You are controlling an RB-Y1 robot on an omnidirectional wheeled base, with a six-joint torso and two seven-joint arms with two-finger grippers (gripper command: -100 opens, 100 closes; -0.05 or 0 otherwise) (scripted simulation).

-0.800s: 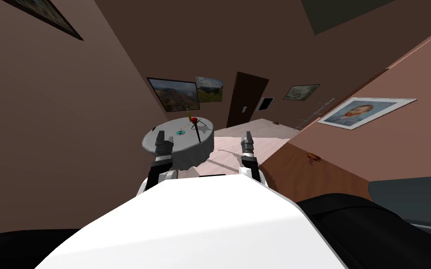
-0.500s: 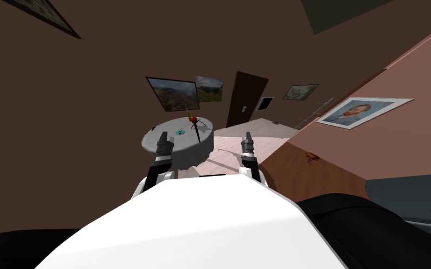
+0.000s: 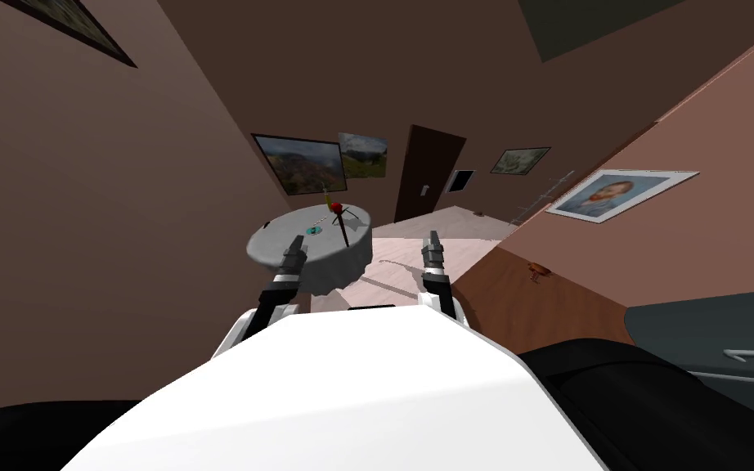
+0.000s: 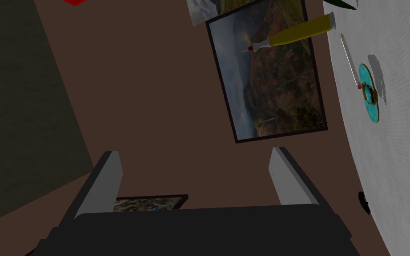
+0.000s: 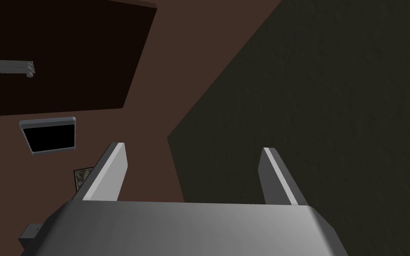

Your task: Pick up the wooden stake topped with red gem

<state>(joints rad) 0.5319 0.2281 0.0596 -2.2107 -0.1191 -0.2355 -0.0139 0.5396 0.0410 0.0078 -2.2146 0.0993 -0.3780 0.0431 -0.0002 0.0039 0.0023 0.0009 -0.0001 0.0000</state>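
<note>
Left gripper: hangs over the near edge of the desk, at about 7 o'clock from the stake. Its fingers stand wide apart and hold nothing.
Teal disc: lies flat near the middle of the round grey desk, between the left gripper and the stake. A thin pencil-like stick lies and a yellow tube stands upright beyond it.
Stake with the red gem: on the desk's right part, at 1 o'clock from the left gripper. The dark shaft slants, with the gem at the far end. Whether it stands or leans on something cannot be told.
Right gripper: at 3 o'clock from the desk, off its edge. Its fingers are spread wide and empty.
Step in hand: probably the left arm's reach for the stake.
Doing it well: travel toward 1 o'clock, passing above the disc. Turn the wrist so the fingers straddle the shaft crosswise. Take it mid-shaft, below the gem, and close only once the shaft sits between both fingers.
Risk: a glancing touch could topple or roll the thin shaft.
</note>
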